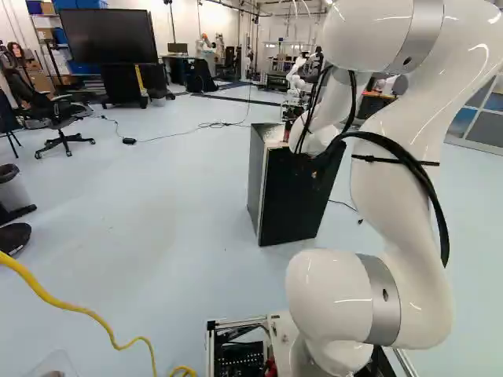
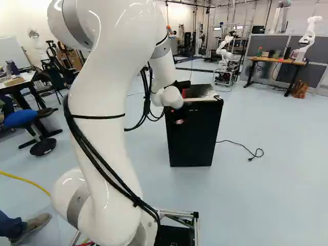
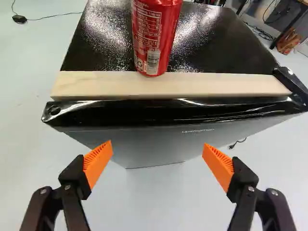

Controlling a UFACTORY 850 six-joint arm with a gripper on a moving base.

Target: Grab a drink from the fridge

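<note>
A small black fridge (image 1: 289,204) stands on the floor ahead of the arm. My gripper (image 2: 179,121) shows only as a bit of orange against the fridge's dark front in the right base view; the arm hides much of it. In the wrist view the gripper (image 3: 158,158) is open, its orange-padded fingers wide apart with nothing between them. Beyond them is the top front edge of the fridge (image 3: 134,113), with a pale wooden strip (image 3: 216,85) along it. A red can (image 3: 156,36) stands upright on the fridge's top, its base at the strip.
A loose black cable (image 2: 241,147) lies right of the fridge in the right base view. An office chair (image 1: 59,118) and a big screen (image 1: 108,36) stand at the left of the left base view. Another robot (image 2: 225,48) is farther back. A yellow cable (image 1: 78,309) crosses the near floor.
</note>
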